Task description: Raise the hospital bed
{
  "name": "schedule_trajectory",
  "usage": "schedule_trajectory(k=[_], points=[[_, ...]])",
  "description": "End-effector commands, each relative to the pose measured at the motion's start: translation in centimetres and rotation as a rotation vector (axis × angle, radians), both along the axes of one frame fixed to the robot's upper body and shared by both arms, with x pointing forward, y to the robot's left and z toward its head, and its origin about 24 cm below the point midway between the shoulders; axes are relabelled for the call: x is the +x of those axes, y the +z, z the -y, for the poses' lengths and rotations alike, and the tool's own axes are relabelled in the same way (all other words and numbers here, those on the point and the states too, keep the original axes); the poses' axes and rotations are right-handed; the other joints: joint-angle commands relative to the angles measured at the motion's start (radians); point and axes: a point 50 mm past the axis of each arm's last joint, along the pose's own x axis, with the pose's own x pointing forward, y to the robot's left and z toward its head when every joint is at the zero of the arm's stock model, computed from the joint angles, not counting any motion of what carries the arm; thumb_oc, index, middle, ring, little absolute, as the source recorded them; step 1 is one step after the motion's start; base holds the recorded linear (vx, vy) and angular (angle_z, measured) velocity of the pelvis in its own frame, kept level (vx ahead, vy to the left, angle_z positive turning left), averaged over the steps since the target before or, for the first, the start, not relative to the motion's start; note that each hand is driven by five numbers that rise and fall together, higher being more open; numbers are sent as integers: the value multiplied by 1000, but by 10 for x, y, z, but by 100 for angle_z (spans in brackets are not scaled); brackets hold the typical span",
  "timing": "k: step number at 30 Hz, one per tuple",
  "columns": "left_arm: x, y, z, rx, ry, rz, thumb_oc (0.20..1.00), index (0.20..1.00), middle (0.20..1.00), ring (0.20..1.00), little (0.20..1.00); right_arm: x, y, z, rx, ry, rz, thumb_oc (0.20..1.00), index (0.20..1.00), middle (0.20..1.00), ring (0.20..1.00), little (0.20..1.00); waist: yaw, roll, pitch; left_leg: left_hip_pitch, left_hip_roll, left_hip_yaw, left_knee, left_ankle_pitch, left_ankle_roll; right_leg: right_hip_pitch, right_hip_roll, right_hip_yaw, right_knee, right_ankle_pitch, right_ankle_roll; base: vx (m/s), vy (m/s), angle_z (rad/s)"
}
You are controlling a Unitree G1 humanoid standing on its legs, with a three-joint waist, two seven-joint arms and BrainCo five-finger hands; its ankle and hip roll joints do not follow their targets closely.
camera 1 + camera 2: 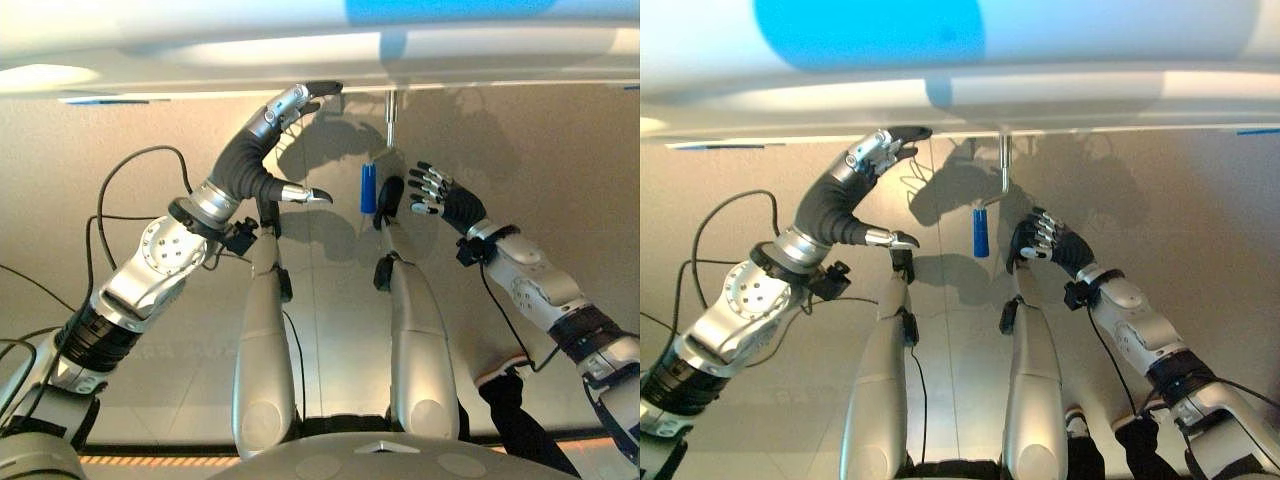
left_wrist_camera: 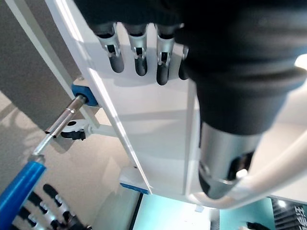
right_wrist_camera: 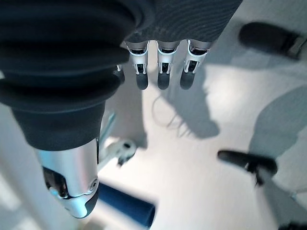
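Floor (image 1: 560,170) beige, seen from above past both arms. Right hand (image 1: 440,195) hangs in the air above the floor, just beside the crank handle (image 1: 368,188) and not touching it; fingers relaxed and only loosely bent, holding nothing. In the right wrist view the fingers (image 3: 163,76) point out over bare floor with the blue grip (image 3: 125,206) lying near the thumb, a clear gap between them. The handle is a blue grip hanging at the end of a metal rod (image 1: 391,120), which drops from the underside of the bed. Left hand (image 1: 272,130) is raised higher, its fingertips (image 1: 322,90) reaching to the lower edge of the bed frame (image 1: 200,60); thumb stands apart below, pointing toward the handle. Left wrist view shows these fingers (image 2: 139,57) lying fairly straight along the white frame panel, not curled round anything. Bed frame, white with a blue patch (image 1: 450,10), runs across the far side.
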Motion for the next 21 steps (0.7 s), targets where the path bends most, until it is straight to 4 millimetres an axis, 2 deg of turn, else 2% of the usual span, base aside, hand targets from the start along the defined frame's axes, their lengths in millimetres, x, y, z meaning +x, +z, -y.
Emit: schedule_trajectory(k=[1,2,3,6,7,8,9,10,11,12,13,14,15,16,17,18,19,20,21], points=[[-25,18,7,-38,-113,119,1000,1000,1000,1000,1000,-10,9,-9,56,103,15,1000,1000,1000,1000,1000,13,-23,-18,-18,-6,3,38,-14,17,45,-23,14,-13,-26,99,61,-4,0],[-25,14,8,-35,-113,101,1000,1000,1000,1000,1000,-13,6,-11,61,120,-5,1000,1000,1000,1000,1000,16,-21,-18,16,-4,-3,43,-46,11,77,-21,18,-2,-57,107,0,0,0],[-25,14,8,-32,-109,104,1000,1000,1000,1000,1000,-14,8,-15,69,140,-6,1000,1000,1000,1000,1000,17,-20,-18,16,-4,-4,44,-46,10,76,-21,18,-2,-57,108,61,9,0],[-25,16,8,-28,-103,118,1000,1000,1000,1000,1000,-16,13,-27,76,213,-11,1000,1000,1000,1000,1000,20,-18,-18,11,-4,-5,46,-46,10,74,-21,18,-1,-57,109,-21,3,0],[-25,19,9,-28,-108,132,1000,1000,1000,1000,1000,-15,18,-34,69,248,-6,1000,1000,1000,1000,1000,22,-16,-18,-25,-7,-1,43,-13,17,40,-23,14,-6,-27,100,0,0,0],[-25,15,9,-30,-107,113,1000,1000,1000,1000,1000,-17,13,-34,71,248,-25,1000,1000,1000,1000,1000,23,-15,-18,11,-4,-7,47,-45,11,73,-21,18,3,-58,109,-64,3,2],[-25,19,9,-28,-107,131,1000,1000,1000,1000,1000,-13,17,-36,67,253,-13,1000,1000,1000,1000,1000,23,-15,-18,-24,-7,-1,42,-13,17,41,-23,14,-6,-28,100,62,8,2],[-25,15,10,-28,-107,111,1000,1000,1000,1000,1000,-15,10,-40,70,259,-40,1000,1000,1000,1000,1000,27,-11,-18,11,-4,-7,46,-45,11,74,-22,17,4,-58,108,-60,11,2],[-24,19,10,-28,-106,131,1000,1000,1000,1000,1000,-11,15,-42,68,260,-22,1000,1000,1000,1000,1000,26,-11,-18,-26,-6,-2,44,-13,17,40,-25,12,-4,-28,99,64,9,3],[-24,15,11,-34,-107,112,1000,1000,1000,1000,1000,-11,9,-47,76,266,-43,1000,1000,1000,1000,1000,31,-7,-18,8,-4,-8,48,-44,11,72,-23,16,5,-59,108,-60,0,3],[-24,20,11,-38,-109,133,1000,1000,1000,1000,1000,-7,13,-50,75,272,-26,1000,1000,1000,1000,1000,31,-8,-18,-28,-7,-3,44,-12,17,40,-25,10,-5,-28,99,-2,2,3],[-24,19,11,-44,-110,131,1000,1000,1000,1000,1000,-7,13,-53,79,277,-27,1000,1000,1000,1000,1000,32,-8,-18,-30,-7,-4,46,-13,18,40,-25,10,-4,-28,99,0,0,0],[-24,15,12,-52,-109,110,1000,1000,1000,1000,1000,-8,4,-55,87,276,-55,1000,1000,1000,1000,1000,35,-6,-18,4,-5,-10,51,-45,12,71,-24,15,6,-59,107,0,0,0],[-24,19,12,-55,-111,128,1000,1000,1000,1000,1000,-6,9,-56,85,278,-38,1000,1000,1000,1000,1000,34,-6,-18,-33,-9,-5,48,-13,18,38,-26,10,-1,-29,98,0,0,0],[-24,19,12,-55,-111,128,1000,1000,1000,1000,1000,-6,9,-56,85,278,-38,1000,1000,1000,1000,1000,34,-6,-18,-33,-9,-5,48,-13,18,38,-26,10,-1,-29,98,0,0,0],[-24,14,13,-63,-114,103,1000,1000,1000,1000,1000,-6,1,-58,86,269,-67,1000,1000,1000,1000,1000,38,-2,-18,3,-7,-11,51,-46,13,70,-25,13,8,-59,106,0,0,0],[-24,18,13,-65,-114,121,1000,1000,1000,1000,1000,-3,5,-58,84,266,-51,1000,1000,1000,1000,1000,37,-3,-18,-35,-10,-8,49,-14,19,38,-28,7,0,-29,98,55,16,0],[-24,14,14,-68,-115,102,1000,1000,1000,1000,1000,-5,-4,-61,93,268,-84,1000,1000,1000,1000,1000,41,1,-18,-1,-8,-14,52,-46,14,70,-26,11,9,-59,106,0,0,0],[-24,14,14,-68,-115,102,1000,1000,1000,1000,1000,-5,-4,-61,93,268,-84,1000,1000,1000,1000,1000,41,0,-18,-1,-8,-14,52,-46,14,71,-26,11,9,-59,106,0,0,0]])
